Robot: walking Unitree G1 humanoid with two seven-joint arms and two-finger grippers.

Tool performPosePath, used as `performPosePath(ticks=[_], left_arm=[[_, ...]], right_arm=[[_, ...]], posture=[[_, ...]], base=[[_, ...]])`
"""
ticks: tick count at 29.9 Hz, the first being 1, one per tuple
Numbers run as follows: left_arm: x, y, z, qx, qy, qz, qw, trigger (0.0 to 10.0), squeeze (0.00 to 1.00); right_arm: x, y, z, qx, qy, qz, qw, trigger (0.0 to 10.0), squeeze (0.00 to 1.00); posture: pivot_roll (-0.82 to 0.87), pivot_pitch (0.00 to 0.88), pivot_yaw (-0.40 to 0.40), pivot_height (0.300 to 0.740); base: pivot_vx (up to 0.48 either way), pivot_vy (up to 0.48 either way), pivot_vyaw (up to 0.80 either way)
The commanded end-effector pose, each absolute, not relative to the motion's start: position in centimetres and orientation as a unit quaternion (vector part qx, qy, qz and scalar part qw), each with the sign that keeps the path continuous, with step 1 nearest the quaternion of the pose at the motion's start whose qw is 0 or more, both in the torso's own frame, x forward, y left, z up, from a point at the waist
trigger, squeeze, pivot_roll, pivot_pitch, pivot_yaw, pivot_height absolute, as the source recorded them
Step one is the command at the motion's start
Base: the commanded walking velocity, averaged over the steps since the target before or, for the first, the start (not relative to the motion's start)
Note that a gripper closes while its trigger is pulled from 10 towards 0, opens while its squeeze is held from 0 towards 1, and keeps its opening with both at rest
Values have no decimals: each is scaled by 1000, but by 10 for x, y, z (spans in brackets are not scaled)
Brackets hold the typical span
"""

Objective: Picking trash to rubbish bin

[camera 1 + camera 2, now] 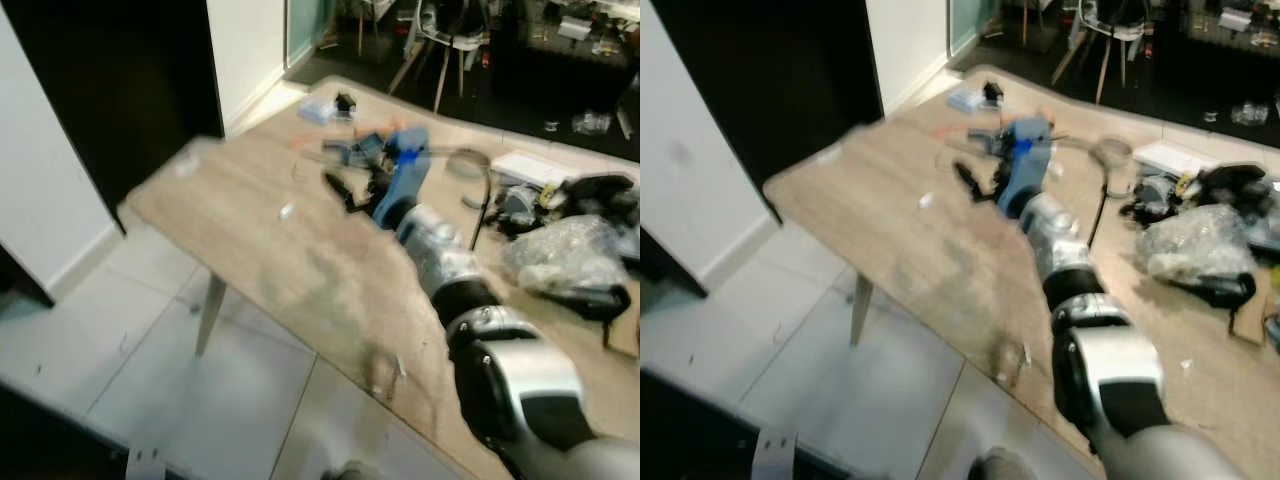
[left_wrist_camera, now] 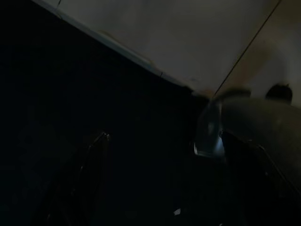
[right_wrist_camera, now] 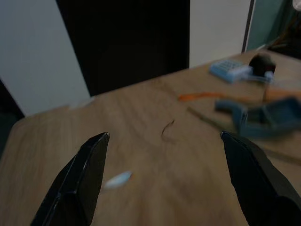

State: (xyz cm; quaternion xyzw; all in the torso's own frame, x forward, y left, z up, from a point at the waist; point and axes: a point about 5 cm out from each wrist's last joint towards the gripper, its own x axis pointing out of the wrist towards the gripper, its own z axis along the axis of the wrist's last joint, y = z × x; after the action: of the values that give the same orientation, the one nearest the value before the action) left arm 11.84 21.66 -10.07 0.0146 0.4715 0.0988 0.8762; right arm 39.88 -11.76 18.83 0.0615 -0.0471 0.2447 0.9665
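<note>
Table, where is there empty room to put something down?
The wooden table is mostly bare at its near left corner, between the edge by the dark doorway and the open right gripper, with just a small white scrap. The far right side is crowded with a crumpled plastic bag, cables and gadgets.

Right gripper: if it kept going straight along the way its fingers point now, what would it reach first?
Probably the dark doorway beyond the table. The right gripper is open and pointing almost level above the wood, with a small white scrap near one finger and a thin dark curl just beyond. Blur leaves the depth uncertain.
</note>
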Motion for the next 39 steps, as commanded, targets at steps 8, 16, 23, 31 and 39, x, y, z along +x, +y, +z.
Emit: performPosePath(ticks=[8,16,23,31,39], left_arm=[[112,221,-102,24,483,99,870,10000,0],[112,221,-102,26,483,98,870,10000,0],[112,221,-102,27,482,96,870,10000,0],[112,220,-102,18,481,99,871,10000,0],[106,220,-104,20,488,94,868,10000,0]], right_arm=[[398,-107,186,39,-50,248,967,10000,0],[401,-112,192,-29,-68,221,973,10000,0],[403,-118,200,-64,-83,192,976,10000,0],[406,-131,186,-152,-34,129,979,10000,0],[407,-146,172,-167,40,99,980,10000,0]], posture=[[76,57,-52,740],[76,56,-50,740],[78,55,-49,740],[84,62,-49,740],[86,63,-49,740]], base=[[327,0,0],[330,0,0],[331,0,0],[122,0,0],[0,0,0]])
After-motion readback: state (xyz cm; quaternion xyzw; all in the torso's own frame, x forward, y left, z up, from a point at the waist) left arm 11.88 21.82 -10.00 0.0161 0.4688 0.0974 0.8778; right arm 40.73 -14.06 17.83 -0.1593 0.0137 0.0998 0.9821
